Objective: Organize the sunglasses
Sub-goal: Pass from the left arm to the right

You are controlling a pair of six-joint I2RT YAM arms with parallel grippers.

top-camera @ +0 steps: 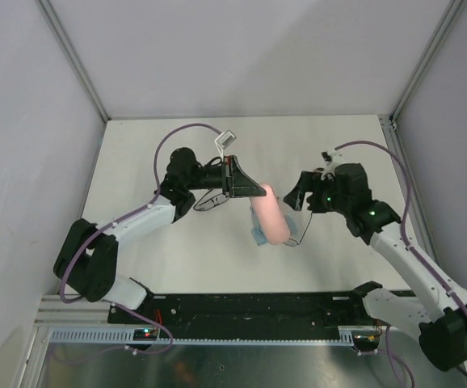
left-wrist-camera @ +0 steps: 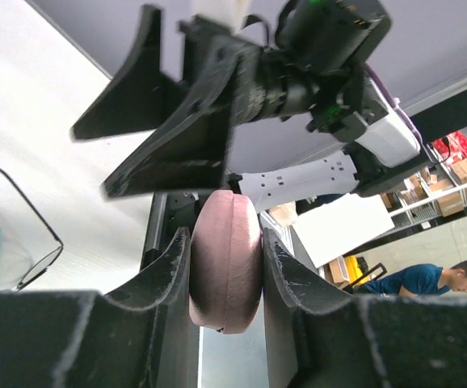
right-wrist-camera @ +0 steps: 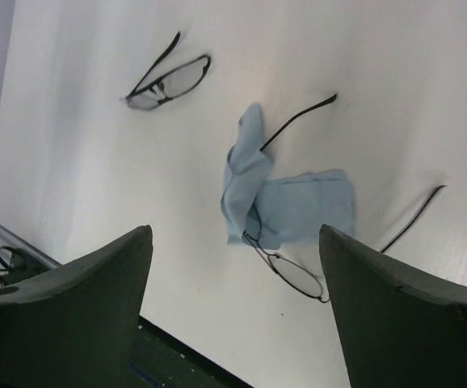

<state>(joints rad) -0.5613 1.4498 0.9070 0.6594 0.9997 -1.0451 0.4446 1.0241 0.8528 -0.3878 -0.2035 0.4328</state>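
Case (top-camera: 271,215), pink, clamped in left end effector (left-wrist-camera: 225,242); right end effector (right-wrist-camera: 235,234) spread wide above blue cloth (right-wrist-camera: 306,206)

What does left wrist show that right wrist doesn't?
Left wrist only: pink oblong padded case clamped in the left gripper. Right wrist only: both sunglasses at once, the black-rimmed pair lying apart, the dark wire-framed pair partly under the light blue cloth. Shared: open right gripper, that cloth's edge, and one thin-framed pair; which one, left wrist doesn't settle.
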